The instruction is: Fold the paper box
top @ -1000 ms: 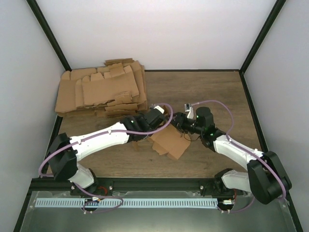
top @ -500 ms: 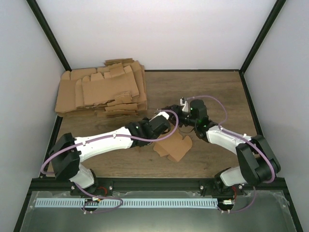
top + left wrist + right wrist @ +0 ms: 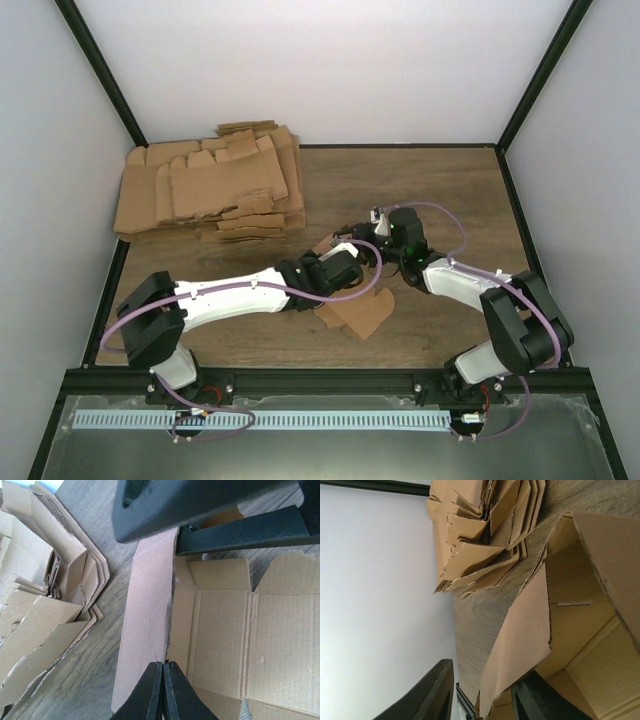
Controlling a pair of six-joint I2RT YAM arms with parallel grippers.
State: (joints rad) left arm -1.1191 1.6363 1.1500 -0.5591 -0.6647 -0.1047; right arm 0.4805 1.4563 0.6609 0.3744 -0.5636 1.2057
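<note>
The paper box [image 3: 362, 312] is a partly opened brown cardboard piece lying mid-table. In the left wrist view its inside panels [image 3: 225, 630] lie open and one wall [image 3: 147, 610] stands up. My left gripper [image 3: 352, 262] [image 3: 163, 664] is shut, its fingertips against that upright wall. My right gripper [image 3: 376, 247] [image 3: 485, 700] is open just beyond it, its fingers [image 3: 432, 695] either side of a raised flap [image 3: 520, 630] of the box. The right gripper's black fingers [image 3: 240, 530] cross the top of the left wrist view.
A big untidy pile of flat brown cardboard blanks [image 3: 215, 190] lies at the back left, also in the left wrist view [image 3: 40, 605] and the right wrist view [image 3: 485, 535]. Black frame posts and white walls enclose the wooden table [image 3: 450, 190].
My left gripper moved right and nearer with its shut fingers against the box wall, and the box shifted slightly nearer. My right gripper swung in closer to the box's far edge.
</note>
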